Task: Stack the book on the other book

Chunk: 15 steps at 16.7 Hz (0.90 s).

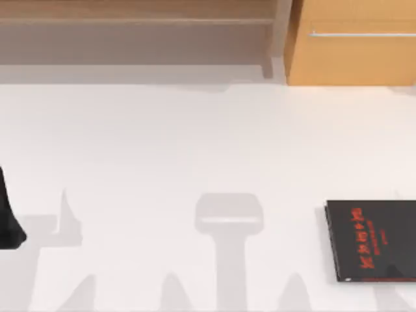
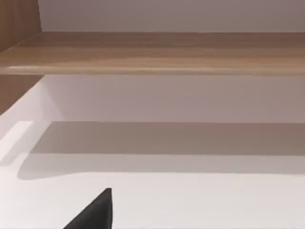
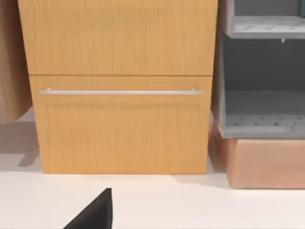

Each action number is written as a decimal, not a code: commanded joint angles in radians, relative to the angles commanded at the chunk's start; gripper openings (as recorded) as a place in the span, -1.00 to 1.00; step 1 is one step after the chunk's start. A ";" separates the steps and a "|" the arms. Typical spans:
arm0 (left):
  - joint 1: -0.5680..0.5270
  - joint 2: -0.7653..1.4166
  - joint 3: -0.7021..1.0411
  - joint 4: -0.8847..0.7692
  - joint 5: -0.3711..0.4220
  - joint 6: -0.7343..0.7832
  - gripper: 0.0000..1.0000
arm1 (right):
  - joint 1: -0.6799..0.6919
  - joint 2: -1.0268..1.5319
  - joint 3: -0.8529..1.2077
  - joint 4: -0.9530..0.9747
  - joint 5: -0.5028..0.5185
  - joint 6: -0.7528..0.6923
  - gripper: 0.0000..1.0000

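Observation:
The other book [image 1: 372,240], thin and black with red lettering on its cover, lies flat on the white table [image 1: 195,143] at the front right, running off the right edge of the top view. The book, the one named first in the task, is out of view. Part of my left arm [image 1: 8,221] shows as a dark shape at the table's far left edge, far from the black book. A black tip of my left gripper [image 2: 95,214] juts into the left wrist view above bare table. A similar black tip of my right gripper [image 3: 95,212] shows in the right wrist view.
A low wooden shelf [image 1: 136,19] runs along the back of the table. To its right stands a wooden drawer cabinet [image 1: 354,45] with a silver handle [image 3: 119,91], and beside it a grey open shelf unit [image 3: 262,71]. Arm shadows fall across the table's front.

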 joint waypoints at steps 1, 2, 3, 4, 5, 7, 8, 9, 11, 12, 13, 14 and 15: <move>0.000 0.000 0.000 0.000 0.000 0.000 1.00 | 0.000 0.000 0.000 0.000 0.000 0.000 1.00; 0.000 0.000 0.000 0.000 0.000 0.000 1.00 | 0.000 0.000 0.000 0.000 0.000 0.000 1.00; 0.000 0.000 0.000 0.000 0.000 0.000 1.00 | -0.003 0.010 0.010 0.004 -0.003 0.000 1.00; 0.000 0.000 0.000 0.000 0.000 0.000 1.00 | -0.010 0.031 0.030 0.013 -0.010 0.000 1.00; 0.000 0.000 0.000 0.000 0.000 0.000 1.00 | -0.021 0.063 0.061 0.026 -0.020 0.000 1.00; 0.000 0.000 0.000 0.000 0.000 0.000 1.00 | -0.051 0.158 0.149 0.063 -0.048 0.000 1.00; 0.000 0.000 0.000 0.000 0.000 0.000 1.00 | -0.069 0.222 0.206 0.086 -0.066 0.000 1.00; 0.000 0.000 0.000 0.000 0.000 0.000 1.00 | -0.090 0.296 0.268 0.112 -0.085 0.000 1.00; 0.000 0.000 0.000 0.000 0.000 0.000 1.00 | -0.136 0.476 0.406 0.168 -0.129 -0.001 1.00; 0.000 0.000 0.000 0.000 0.000 0.000 1.00 | -0.161 0.581 0.479 0.198 -0.151 -0.001 1.00; 0.000 0.000 0.000 0.000 0.000 0.000 1.00 | -0.185 0.694 0.554 0.228 -0.175 -0.002 1.00; 0.000 0.000 0.000 0.000 0.000 0.000 1.00 | -0.210 0.813 0.630 0.259 -0.198 -0.002 1.00; 0.000 0.000 0.000 0.000 0.000 0.000 1.00 | -0.236 0.935 0.707 0.290 -0.223 -0.003 1.00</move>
